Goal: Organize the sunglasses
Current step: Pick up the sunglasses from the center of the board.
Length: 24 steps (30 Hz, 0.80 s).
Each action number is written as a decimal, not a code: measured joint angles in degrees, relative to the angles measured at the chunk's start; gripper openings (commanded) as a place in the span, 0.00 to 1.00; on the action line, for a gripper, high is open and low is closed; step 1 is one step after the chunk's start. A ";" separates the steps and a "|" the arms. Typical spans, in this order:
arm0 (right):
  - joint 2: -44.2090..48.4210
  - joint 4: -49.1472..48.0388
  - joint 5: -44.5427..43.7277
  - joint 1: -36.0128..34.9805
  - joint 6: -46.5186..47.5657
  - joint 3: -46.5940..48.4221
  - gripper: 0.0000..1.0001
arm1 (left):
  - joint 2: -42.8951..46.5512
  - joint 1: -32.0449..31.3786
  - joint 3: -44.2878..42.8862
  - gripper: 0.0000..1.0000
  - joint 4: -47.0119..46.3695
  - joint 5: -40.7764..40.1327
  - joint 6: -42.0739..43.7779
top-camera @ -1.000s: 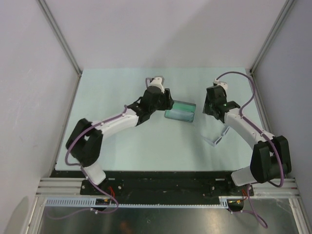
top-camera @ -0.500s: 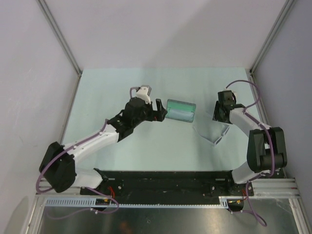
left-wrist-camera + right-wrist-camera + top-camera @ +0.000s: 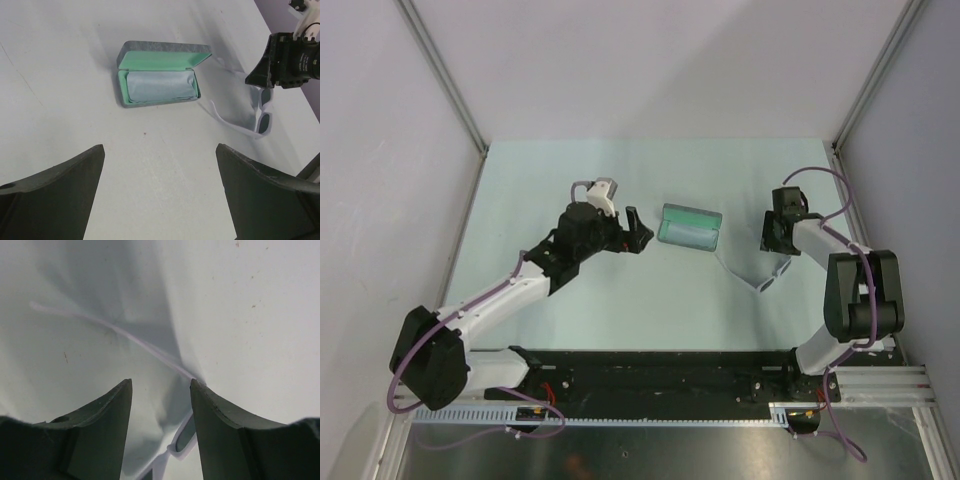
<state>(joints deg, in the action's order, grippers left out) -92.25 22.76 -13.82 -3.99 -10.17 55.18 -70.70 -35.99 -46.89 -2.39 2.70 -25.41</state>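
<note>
The sunglasses (image 3: 769, 276), white-framed with dark lenses and their arms unfolded, lie on the table right of the open case (image 3: 690, 227). They also show in the left wrist view (image 3: 262, 114). My right gripper (image 3: 773, 243) hangs low over them, open. In the right wrist view (image 3: 161, 385) one lens (image 3: 184, 437) sits between the fingers (image 3: 222, 425) and a thin white arm (image 3: 125, 335) runs ahead. My left gripper (image 3: 639, 230) is open and empty, a little left of the case. In its own view (image 3: 160, 162) it looks at the open case.
The grey felt case (image 3: 162, 50) has a mint lining and holds the folded grey-blue cloth (image 3: 160, 86); its lid stands open at the far side. The right gripper's black body (image 3: 287, 60) shows above the sunglasses. Metal posts and walls edge the table.
My left arm has pulled back leftward from the case, which stays open. My right gripper has moved right and come down over the sunglasses.
</note>
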 measured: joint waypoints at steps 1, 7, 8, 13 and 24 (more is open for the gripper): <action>-0.13 -0.31 0.33 0.13 0.28 0.00 0.54 | 0.00 0.37 0.13 1.00 0.04 0.61 0.02; -2.10 -0.81 3.23 1.66 0.87 0.00 0.54 | 0.17 0.92 0.28 1.00 0.02 2.80 0.02; -2.43 -0.81 3.56 1.84 0.87 0.00 0.53 | 0.26 0.94 0.28 1.00 0.02 3.13 0.02; -2.69 -0.85 3.87 2.14 0.85 0.00 0.51 | 0.37 1.11 0.28 1.00 0.02 3.98 0.02; 4.55 -1.25 3.37 2.23 0.50 0.00 0.51 | 0.37 1.42 0.28 1.00 0.02 4.48 0.02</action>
<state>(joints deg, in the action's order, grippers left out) -87.70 21.52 -10.46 -1.76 -9.67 55.18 -70.32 -34.57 -46.61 -2.37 7.18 -25.39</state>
